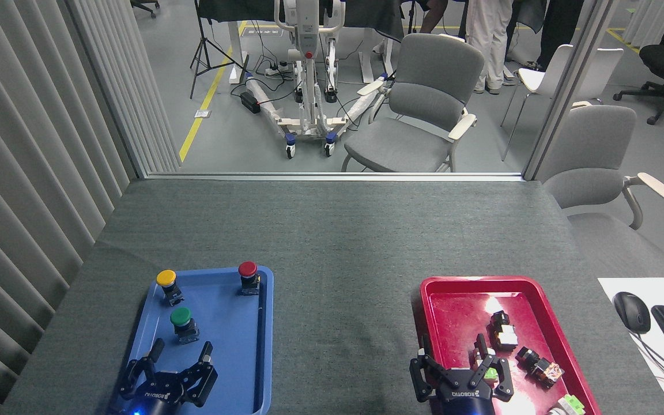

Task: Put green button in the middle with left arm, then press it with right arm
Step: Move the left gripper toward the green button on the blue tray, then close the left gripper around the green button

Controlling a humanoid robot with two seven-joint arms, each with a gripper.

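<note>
Head view: green button (181,323) stands upright in the blue tray (240,369), near the tray's middle, below the yellow button (167,284) at the tray's far-left and left of the red button (248,276) at the far-right corner. Left gripper (181,353) over the tray's near end, just short of the green button, fingers (206,353) spread wide, empty, not touching it. Right gripper (457,369) well right of the blue tray, over the red tray's (459,283) near-left edge, fingers spread, gripping nothing. Small dark parts (503,333) lie in the red tray just beyond it.
</note>
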